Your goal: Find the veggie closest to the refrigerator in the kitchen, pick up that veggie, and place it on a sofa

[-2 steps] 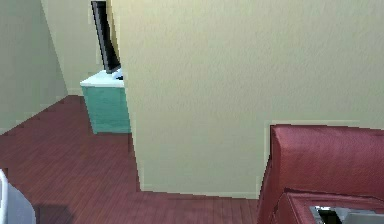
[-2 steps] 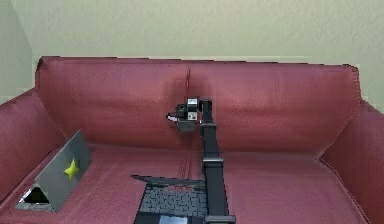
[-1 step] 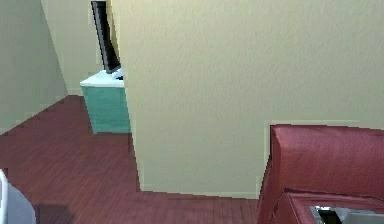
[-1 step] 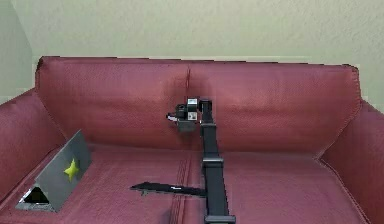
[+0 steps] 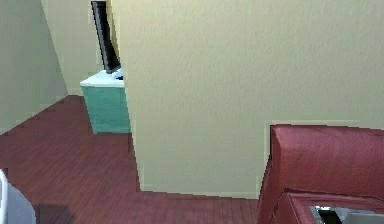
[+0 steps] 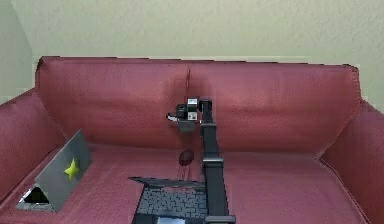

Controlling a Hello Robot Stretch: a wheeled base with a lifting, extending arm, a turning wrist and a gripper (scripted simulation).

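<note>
Arm side view: arm [image 6: 212, 160] overlaps laptop [image 6: 165, 200]; blob [image 6: 186, 157], perhaps veggie.

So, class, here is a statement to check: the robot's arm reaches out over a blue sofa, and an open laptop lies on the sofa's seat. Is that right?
Not quite. The arm side view shows that the sofa is dark red, not blue. The rest stands: the arm reaches out over it, and an open laptop lies on its seat.
</note>
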